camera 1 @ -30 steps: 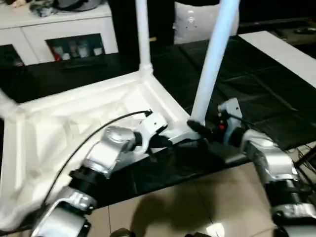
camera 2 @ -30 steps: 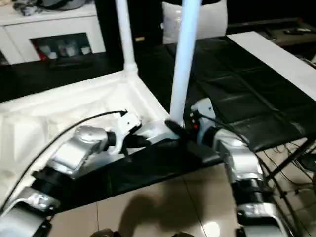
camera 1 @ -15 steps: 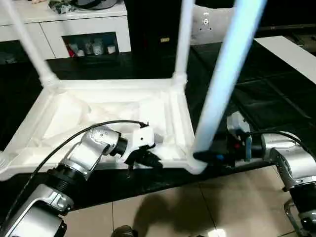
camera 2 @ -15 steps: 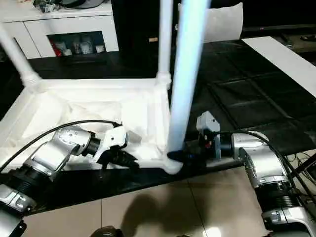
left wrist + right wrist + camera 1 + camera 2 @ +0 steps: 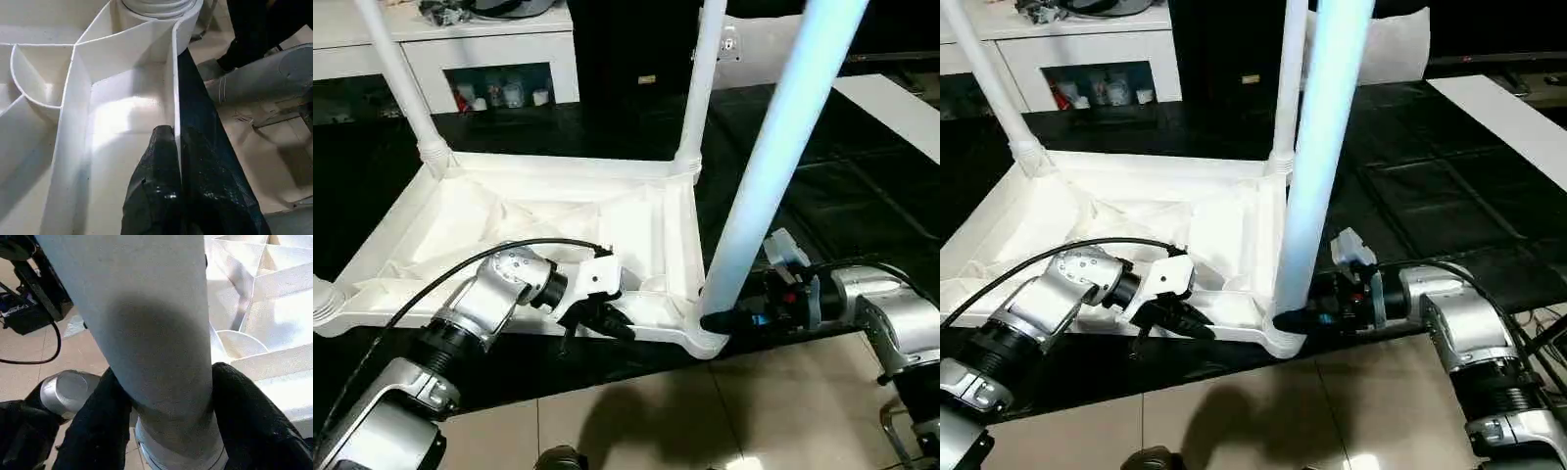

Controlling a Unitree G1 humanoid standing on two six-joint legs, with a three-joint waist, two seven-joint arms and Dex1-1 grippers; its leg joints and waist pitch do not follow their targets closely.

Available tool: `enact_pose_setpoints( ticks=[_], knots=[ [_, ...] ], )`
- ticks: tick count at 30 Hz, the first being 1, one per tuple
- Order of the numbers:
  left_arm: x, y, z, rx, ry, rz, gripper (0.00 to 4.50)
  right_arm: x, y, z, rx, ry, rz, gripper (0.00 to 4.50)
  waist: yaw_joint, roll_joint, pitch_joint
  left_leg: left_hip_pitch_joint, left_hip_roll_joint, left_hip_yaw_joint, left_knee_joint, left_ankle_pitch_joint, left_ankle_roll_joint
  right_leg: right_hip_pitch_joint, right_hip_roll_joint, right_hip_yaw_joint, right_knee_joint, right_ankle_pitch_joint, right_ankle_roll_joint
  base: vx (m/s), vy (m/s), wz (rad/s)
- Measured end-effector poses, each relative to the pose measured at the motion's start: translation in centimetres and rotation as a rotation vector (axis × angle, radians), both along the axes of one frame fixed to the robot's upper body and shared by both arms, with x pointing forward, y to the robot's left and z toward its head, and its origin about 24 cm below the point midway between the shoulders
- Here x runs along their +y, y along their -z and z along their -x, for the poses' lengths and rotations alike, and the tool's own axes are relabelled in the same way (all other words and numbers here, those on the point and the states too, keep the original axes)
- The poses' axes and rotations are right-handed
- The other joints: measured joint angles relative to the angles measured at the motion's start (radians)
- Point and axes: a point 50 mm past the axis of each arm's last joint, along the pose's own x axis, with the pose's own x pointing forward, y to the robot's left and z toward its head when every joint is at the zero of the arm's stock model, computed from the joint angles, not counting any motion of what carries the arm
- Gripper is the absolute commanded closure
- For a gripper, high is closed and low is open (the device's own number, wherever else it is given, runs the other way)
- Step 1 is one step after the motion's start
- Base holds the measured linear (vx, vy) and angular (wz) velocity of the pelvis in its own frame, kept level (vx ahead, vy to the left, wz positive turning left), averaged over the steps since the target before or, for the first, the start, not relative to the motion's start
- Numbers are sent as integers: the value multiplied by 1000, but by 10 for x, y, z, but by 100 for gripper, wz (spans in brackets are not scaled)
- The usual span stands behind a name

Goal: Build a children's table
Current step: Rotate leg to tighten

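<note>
The children's table lies upside down, its white ribbed tabletop (image 5: 558, 166) on the black work table. Three white legs stand in its corner sockets: far left (image 5: 396, 78), far right (image 5: 705, 78) and near right (image 5: 773, 166). A leg's base (image 5: 321, 302) shows at the near left corner. My left gripper (image 5: 607, 318) is shut on the tabletop's near rim (image 5: 174, 73), one black finger (image 5: 156, 161) on each side of the thin wall. My right gripper (image 5: 715, 320) clasps the near right leg (image 5: 146, 308) just above its socket, with both fingers (image 5: 105, 416) against the tube.
The black-covered work table (image 5: 862, 196) ends just in front of the tabletop's near rim, with tiled floor (image 5: 705, 411) below. A white cabinet (image 5: 460, 49) stands behind. A white board (image 5: 901, 108) lies at the far right. A black cable (image 5: 460, 269) arcs over my left forearm.
The whole picture has shifted with the camera. My right gripper's fingers have closed in on the base of the near right leg. My left gripper has kept its pinch on the rim.
</note>
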Motion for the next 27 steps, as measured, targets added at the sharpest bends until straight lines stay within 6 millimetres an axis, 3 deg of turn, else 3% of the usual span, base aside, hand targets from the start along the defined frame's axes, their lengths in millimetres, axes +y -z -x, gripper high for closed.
enact_pose_setpoints(
  ticks=[3, 9, 10, 13, 16, 21, 22, 27],
  knots=[
    [-1, 0, 0, 11, -7, 7, 450, 0, 0, 2, 7, 18, -9, 241, 2, 0, 0, 0, 0, 0, 0, 0, 0, 0, 0, 0, 0, 0, 0, 0, 0, 0],
    [0, 1, -7, 33, -167, 29, 450, 9, 3, -8, -13, 206, -38, 243, -12, 0, 0, 3, 0, 0, 0, 0, -1, 1, 0, 0, 1, -2, 4, 0, 0, 0],
    [-1, 2, -11, 19, -254, 33, 450, 14, 5, -16, -37, 316, -33, 243, -32, -2, 1, 3, 0, 0, 0, 1, -1, 0, 0, 0, 1, -2, 4, 0, 0, 0],
    [-13, 5, -17, 12, -409, 63, 450, 22, 9, -31, -64, 543, -30, 246, -67, -3, 2, 3, 0, 1, 1, 1, -1, 2, 0, 1, -1, -2, 4, 0, 0, 0],
    [-30, 7, -20, 18, -522, 95, 450, 26, 10, -43, -95, 718, -11, 248, -89, -5, 3, 3, 0, 1, 1, 1, -1, 2, 0, 1, -1, -2, 4, 0, 0, 0],
    [-58, 6, -27, -9, -688, 116, 450, 34, 11, -60, -124, 955, -20, 248, -89, -3, 2, 2, 0, 1, -1, 1, -1, 0, 0, 0, -1, -2, 4, 0, 0, 0],
    [-60, 6, -27, -11, -696, 116, 450, 34, 12, -60, -125, 969, -25, 195, -88, -3, 2, 2, 0, 1, -2, 0, -1, 0, 0, 0, -1, -2, 4, 0, 0, 0],
    [-60, 5, -27, -34, -687, 108, 450, 38, 12, -60, -112, 983, -58, 161, -87, -2, 2, 2, 0, 1, -5, 0, -1, 0, 0, 0, -1, 0, 1, 0, 0, 0]
  ],
)
